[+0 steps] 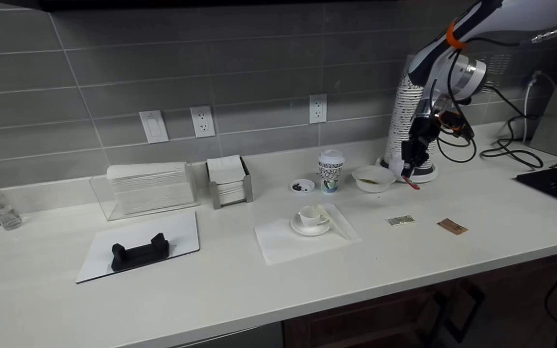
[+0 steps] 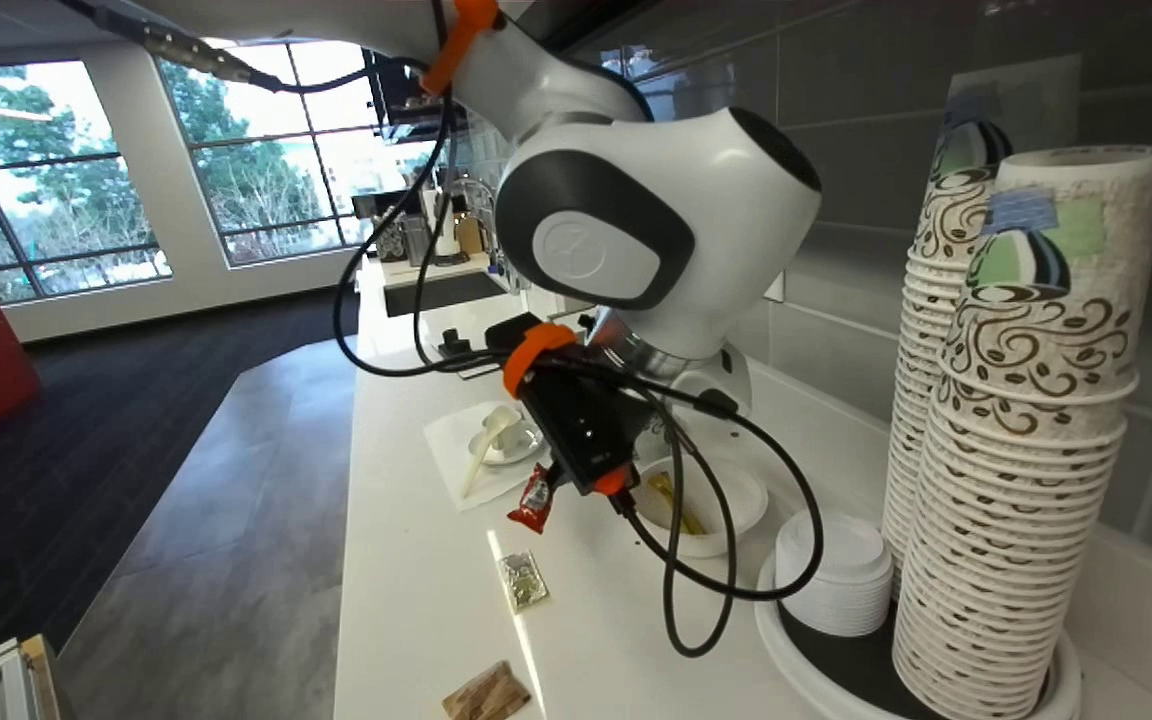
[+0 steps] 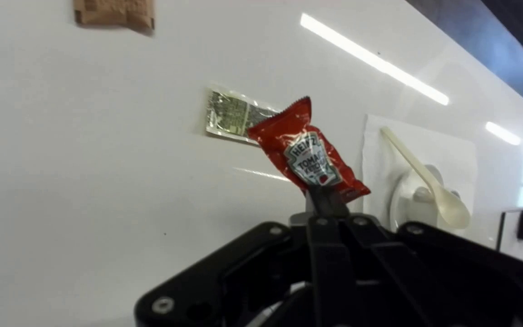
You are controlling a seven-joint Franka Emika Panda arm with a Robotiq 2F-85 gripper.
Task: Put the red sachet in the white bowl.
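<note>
The red sachet, a small ketchup packet, shows in the wrist view (image 3: 309, 154) and in both exterior views (image 1: 411, 183) (image 2: 534, 502). My gripper (image 3: 327, 196) is shut on one end of it, and the packet sticks out past the fingertips. The gripper also shows in both exterior views (image 1: 407, 173) (image 2: 558, 476), tilted and above the counter. The white bowl (image 1: 363, 185) stands on the counter with a yellowish packet inside; it also shows in an exterior view (image 2: 701, 546), partly behind cables. The sachet is beside the bowl, outside its rim. The bowl is not visible in the wrist view.
A silver-green packet (image 1: 400, 220) and a brown packet (image 1: 452, 226) lie on the counter. A lidded paper cup (image 1: 330, 174) and small dish (image 1: 302, 185) stand near the bowl. A cup (image 1: 309, 216) on a saucer sits on a napkin. Tall cup stacks (image 2: 1016, 450) rise behind the gripper.
</note>
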